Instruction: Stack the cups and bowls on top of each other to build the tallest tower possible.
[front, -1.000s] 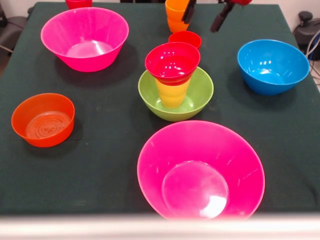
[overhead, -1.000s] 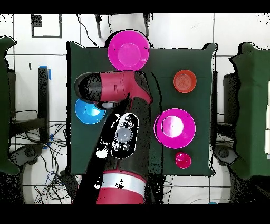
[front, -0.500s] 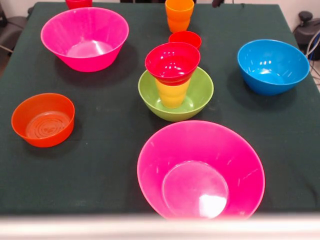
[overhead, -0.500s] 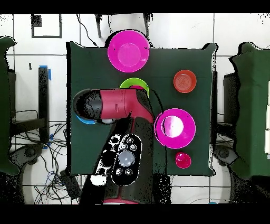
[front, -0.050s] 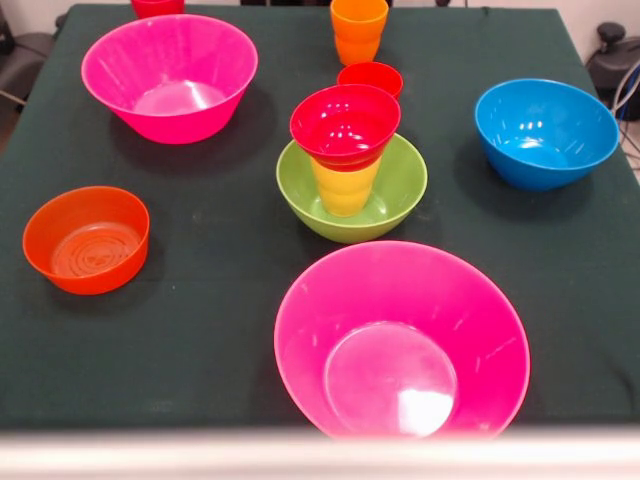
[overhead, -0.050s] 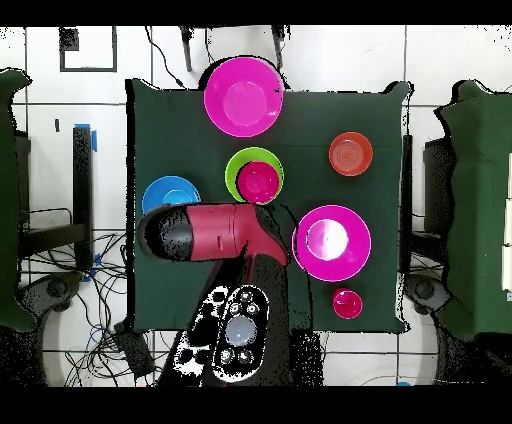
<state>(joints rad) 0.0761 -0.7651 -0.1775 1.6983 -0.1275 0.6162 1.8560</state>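
Arm (overhead, -0.050s: 225, 235) pulled back off green bowl (overhead, -0.050s: 254, 176); held high over table; gripper apparently hidden, grip unclear

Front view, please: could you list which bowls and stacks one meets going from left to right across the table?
Orange bowl → far pink bowl → tower in the green bowl → near pink bowl → blue bowl. The orange cup and red cup behind the tower overlap it sideways, so they are left out.
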